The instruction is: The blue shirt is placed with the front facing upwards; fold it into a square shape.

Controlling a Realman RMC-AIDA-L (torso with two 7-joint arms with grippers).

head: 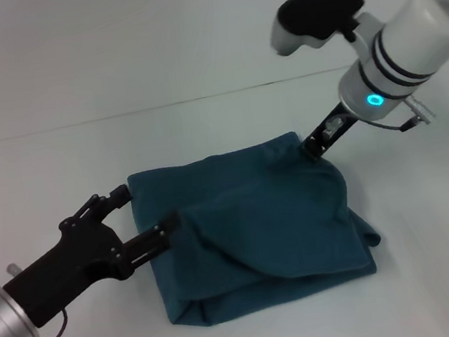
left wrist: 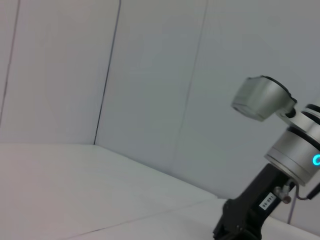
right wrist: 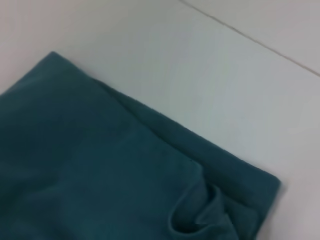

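Observation:
The blue shirt (head: 251, 228) lies folded into a rough rectangle on the white table, its top layer loose and wrinkled; no print shows. My left gripper (head: 150, 208) is at the shirt's left edge, open, one finger (head: 114, 198) beside the far left corner and the other hovering above the cloth's left part. My right gripper (head: 316, 144) is right at the shirt's far right corner, touching the cloth. The right wrist view shows the blue shirt (right wrist: 100, 170) close up with a small pucker near one corner. The left wrist view shows only the right arm (left wrist: 280, 150), the table and the wall.
The white table (head: 52, 161) runs on all sides of the shirt, with a white wall behind it. The right arm's white forearm (head: 417, 35) hangs over the far right of the table.

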